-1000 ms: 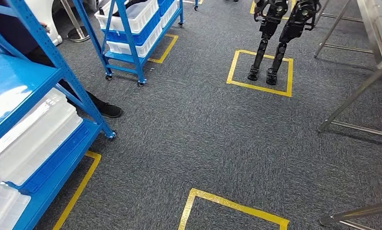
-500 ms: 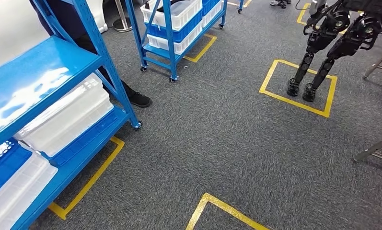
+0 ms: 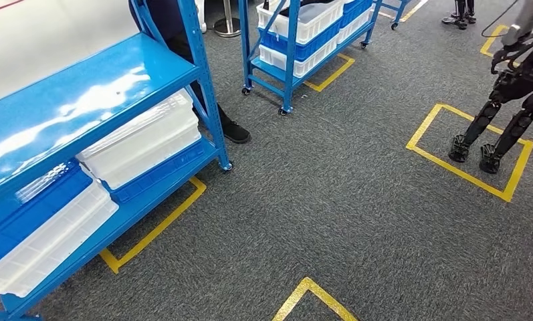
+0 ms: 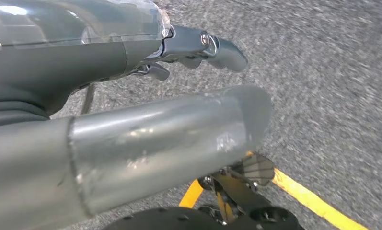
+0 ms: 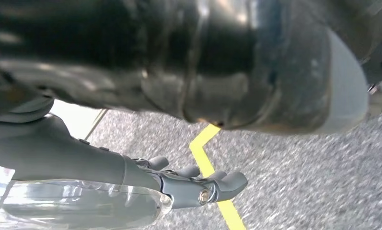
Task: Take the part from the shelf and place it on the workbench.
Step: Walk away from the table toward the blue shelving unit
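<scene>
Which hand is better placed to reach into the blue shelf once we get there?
Probably the left. The blue metal shelf with its clear plastic bins lies on the robot's left in the head view. Both the left hand and right hand hang empty over the grey carpet.

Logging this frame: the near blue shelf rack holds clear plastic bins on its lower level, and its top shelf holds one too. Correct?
Not quite. In the head view the clear plastic bins do sit on the lower level of the near blue shelf rack, but its top shelf is bare.
</scene>
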Controlling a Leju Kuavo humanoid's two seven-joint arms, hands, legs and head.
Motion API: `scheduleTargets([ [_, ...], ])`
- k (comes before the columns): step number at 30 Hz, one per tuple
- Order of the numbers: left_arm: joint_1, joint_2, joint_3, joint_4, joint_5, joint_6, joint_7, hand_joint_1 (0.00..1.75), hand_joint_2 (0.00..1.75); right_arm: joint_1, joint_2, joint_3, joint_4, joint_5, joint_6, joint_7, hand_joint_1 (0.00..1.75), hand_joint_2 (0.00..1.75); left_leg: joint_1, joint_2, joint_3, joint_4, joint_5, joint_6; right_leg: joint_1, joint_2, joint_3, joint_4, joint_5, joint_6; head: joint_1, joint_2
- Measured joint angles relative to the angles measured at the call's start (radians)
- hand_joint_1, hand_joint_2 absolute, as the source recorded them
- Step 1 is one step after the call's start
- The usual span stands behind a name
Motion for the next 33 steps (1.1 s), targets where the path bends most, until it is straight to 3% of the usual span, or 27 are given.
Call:
scheduleTargets([
  [1,0.001,0.000,0.000,0.000,0.000,0.000,0.000,0.00,0.00,-0.001,0.000,0.000,0.000,0.001,0.002,0.000,0.00,0.00,0.003,-0.010,0.005,-0.008,0.005,0.006,-0.001,0.025,-0.004,0.016,-0.013,0.005,0.000,0.000],
  [3,-0.002,-0.001,0.000,0.000,-0.002,0.000,0.001,0.00,0.00,0.001,0.000,0.000,0.000,0.001,0.005,0.000,0.00,0.00,0.007,-0.031,0.010,-0.017,0.012,0.015,-0.004,0.085,-0.049,0.110,-0.067,0.010,0.000,0.000],
  [5,-0.005,-0.001,0.000,0.000,-0.003,0.000,0.001,0.00,0.00,0.003,-0.001,0.000,0.001,0.002,0.008,0.000,0.00,0.00,0.007,-0.056,0.008,-0.016,0.013,0.019,-0.004,0.104,-0.119,0.236,-0.117,0.012,0.000,0.000],
  [6,-0.005,-0.001,0.000,0.000,-0.003,0.000,0.001,0.00,0.00,0.003,-0.001,0.000,0.001,0.002,0.010,0.000,0.00,0.00,0.007,-0.070,0.008,-0.015,0.013,0.019,-0.005,0.105,-0.140,0.267,-0.116,0.013,0.000,0.000],
  [7,-0.005,-0.001,0.000,0.000,-0.003,0.000,0.002,0.00,0.00,0.003,-0.002,0.000,0.001,0.002,0.010,0.000,0.00,0.00,0.008,-0.086,0.009,-0.013,0.012,0.018,-0.006,0.106,-0.143,0.261,-0.094,0.015,0.000,0.000],
  [8,-0.004,-0.001,0.000,0.000,-0.003,0.000,0.002,0.00,0.00,0.004,-0.003,0.000,0.001,0.002,0.011,0.000,0.00,0.00,0.009,-0.103,0.010,-0.010,0.010,0.015,-0.008,0.112,-0.130,0.217,-0.055,0.015,0.000,0.000],
  [10,-0.005,-0.002,0.000,0.000,-0.003,0.001,0.004,0.00,0.00,0.006,-0.005,0.000,0.001,0.002,0.012,0.001,0.00,0.00,0.010,-0.132,0.007,0.001,0.003,0.007,-0.015,0.160,-0.081,0.087,0.016,0.014,0.000,0.000],
  [12,-0.006,-0.002,0.000,0.000,-0.003,0.000,0.006,0.00,0.00,0.007,-0.007,-0.001,0.002,0.002,0.013,0.002,0.00,0.00,0.011,-0.157,-0.004,0.011,-0.002,-0.006,-0.017,0.201,-0.057,0.020,0.037,0.009,0.000,0.000],
  [14,-0.005,-0.002,0.000,0.000,-0.003,0.001,0.008,0.00,0.00,0.004,-0.007,-0.001,0.002,0.002,0.013,0.002,0.00,0.00,0.014,-0.180,-0.012,0.011,-0.001,-0.020,-0.014,0.187,-0.054,0.016,0.034,-0.001,0.000,0.000],
  [15,-0.003,-0.002,0.000,0.000,-0.003,0.001,0.008,0.00,0.00,0.003,-0.007,-0.001,0.002,0.002,0.013,0.003,0.00,0.00,0.016,-0.177,-0.014,0.014,-0.003,-0.026,-0.014,0.172,-0.051,0.012,0.035,-0.008,0.000,0.000],
  [17,-0.002,-0.001,0.000,0.000,-0.003,0.002,0.008,0.00,0.00,0.004,-0.007,-0.001,0.002,0.002,0.013,0.003,0.00,0.00,0.014,-0.128,-0.035,0.060,-0.032,-0.035,-0.017,0.142,-0.045,0.004,0.037,-0.023,-0.001,0.000],
  [19,-0.006,-0.002,0.000,0.000,-0.003,0.002,0.008,0.00,0.00,0.006,-0.007,-0.001,0.002,0.002,0.014,0.003,0.00,0.00,0.015,-0.068,-0.093,0.179,-0.094,-0.042,-0.012,0.110,-0.044,0.002,0.035,-0.032,-0.002,0.000],
  [21,-0.007,-0.002,0.000,0.000,-0.003,0.002,0.008,0.00,0.00,0.008,-0.007,-0.001,0.002,0.002,0.015,0.003,0.00,0.00,0.017,-0.051,-0.146,0.283,-0.130,-0.047,-0.008,0.076,-0.042,0.002,0.030,-0.034,-0.002,0.000],
  [22,-0.005,-0.002,0.000,0.000,-0.003,0.003,0.008,0.00,0.00,0.007,-0.008,-0.001,0.002,0.002,0.017,0.003,0.00,0.00,0.017,-0.047,-0.148,0.289,-0.121,-0.048,-0.008,0.061,-0.040,0.002,0.028,-0.034,-0.002,0.000],
  [24,-0.002,-0.002,0.000,0.000,-0.003,0.004,0.008,0.00,0.00,0.007,-0.008,-0.001,0.002,0.003,0.020,0.003,0.00,0.00,0.016,-0.029,-0.094,0.188,-0.059,-0.045,-0.007,0.035,-0.032,0.003,0.022,-0.030,-0.002,0.000],
  [25,-0.002,-0.002,0.000,0.000,-0.003,0.005,0.008,0.00,0.00,0.006,-0.008,-0.001,0.002,0.004,0.021,0.004,0.00,0.00,0.013,-0.003,-0.058,0.118,-0.031,-0.039,-0.006,0.023,-0.027,0.003,0.018,-0.026,-0.002,0.000],
  [27,-0.004,-0.001,0.000,0.000,-0.003,0.006,0.010,0.00,0.00,0.005,-0.008,-0.001,0.002,0.007,0.023,0.004,0.00,0.00,0.006,0.032,-0.013,0.029,-0.004,-0.024,-0.002,0.002,-0.018,0.003,0.011,-0.015,-0.001,0.000],
  [28,-0.005,-0.001,0.000,0.000,-0.003,0.006,0.010,0.00,0.00,0.003,-0.008,-0.001,0.002,0.009,0.024,0.005,0.00,0.00,0.002,0.036,-0.010,0.019,-0.006,-0.017,-0.001,-0.007,-0.014,0.002,0.009,-0.009,-0.001,0.000],
  [30,-0.002,-0.002,0.000,0.000,-0.003,0.007,0.012,0.00,0.00,-0.003,-0.008,-0.001,0.002,0.013,0.025,0.007,0.00,0.00,0.003,0.012,-0.008,0.011,-0.002,-0.004,-0.003,-0.018,-0.004,-0.001,0.005,0.003,-0.001,0.000],
  [31,-0.001,-0.003,0.000,0.000,-0.004,0.008,0.012,0.00,0.00,-0.004,-0.008,-0.001,0.002,0.014,0.026,0.008,0.00,0.00,0.006,0.000,-0.003,0.005,0.001,0.003,-0.004,-0.003,-0.003,0.007,-0.005,0.008,-0.001,0.000],
  [33,-0.003,-0.005,0.000,0.000,-0.004,0.008,0.014,0.00,0.00,-0.002,-0.009,-0.001,0.003,0.015,0.026,0.011,0.00,0.00,0.013,-0.023,0.005,-0.006,0.009,0.016,-0.008,0.053,-0.030,0.074,-0.050,0.014,-0.001,0.000],
])
